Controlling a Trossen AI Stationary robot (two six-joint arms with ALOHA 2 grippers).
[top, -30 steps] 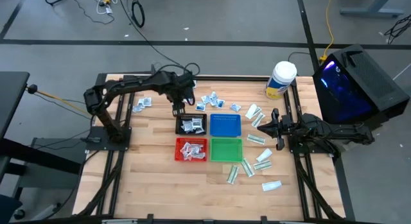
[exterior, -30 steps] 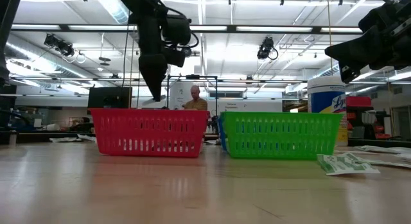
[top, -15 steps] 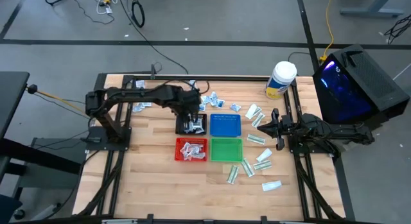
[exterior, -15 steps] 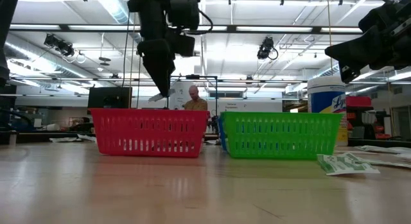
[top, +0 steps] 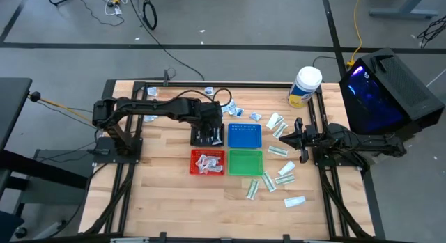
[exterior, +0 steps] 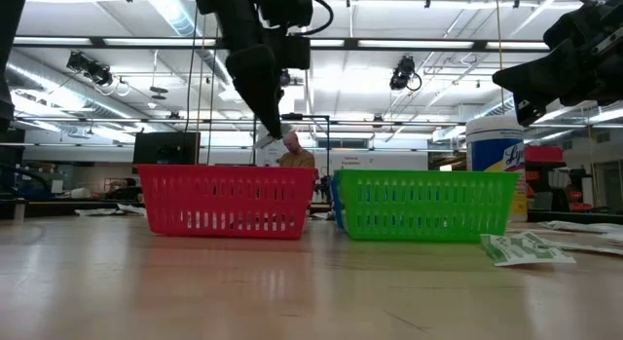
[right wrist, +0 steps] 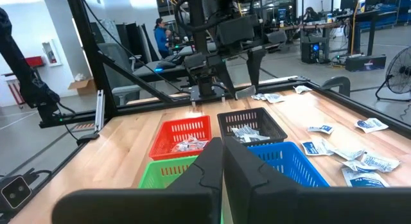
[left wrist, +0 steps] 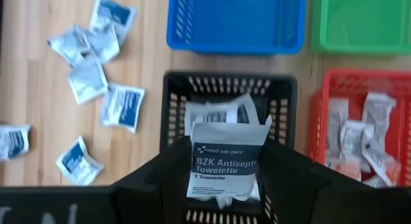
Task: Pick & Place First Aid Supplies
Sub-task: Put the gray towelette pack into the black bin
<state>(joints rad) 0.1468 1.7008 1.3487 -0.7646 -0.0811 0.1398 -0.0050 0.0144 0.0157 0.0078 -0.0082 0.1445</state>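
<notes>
Above the black tray [top: 208, 135] near the middle of the wooden table [top: 160, 194], the left gripper [left wrist: 221, 185] hangs with a white towelette packet [left wrist: 225, 161] pinched upright between its fingers, directly over packets already lying in that tray. Loose square packets [left wrist: 103, 76] are scattered on the wood just beyond the tray, the red tray [top: 208, 161] beside it holds several more, and the blue tray [top: 244, 135] and green tray [top: 245, 161] look empty from above. Longer white-and-green packets [top: 279, 151] lie near the right gripper [right wrist: 223, 161], which waits at the table's right edge with its fingers pressed together on nothing. By all appearances this is the placing step: the next move calls for the left fingers to part so the packet falls inside the black tray's walls, then a reach back to the scattered pile.
</notes>
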